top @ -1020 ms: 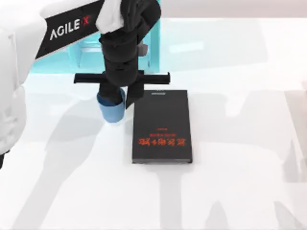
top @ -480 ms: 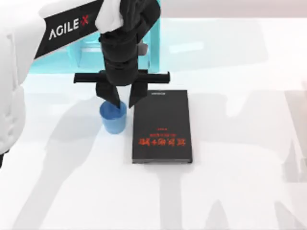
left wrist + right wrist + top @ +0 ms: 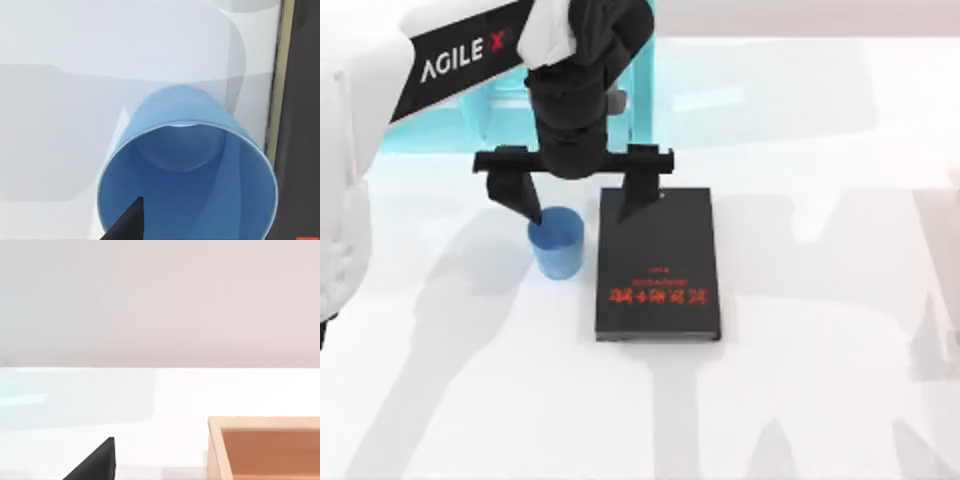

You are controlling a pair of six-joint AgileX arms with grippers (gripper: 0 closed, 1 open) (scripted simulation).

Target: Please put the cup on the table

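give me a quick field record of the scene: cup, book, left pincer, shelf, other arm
cup: light-blue cup upright on the table, mouth up, beside the black book's left edge
book: black book flat, red lettering
left pincer: left pincer open above the cup, one finger at the rim, the other over the book
shelf: turquoise shelf unit behind the arm
right pincer: a dark fingertip near a wooden box

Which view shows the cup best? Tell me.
The left wrist view: the cup is close, its open mouth and inside visible. The top view shows the cup smaller, upright beside the book, under the open left gripper.
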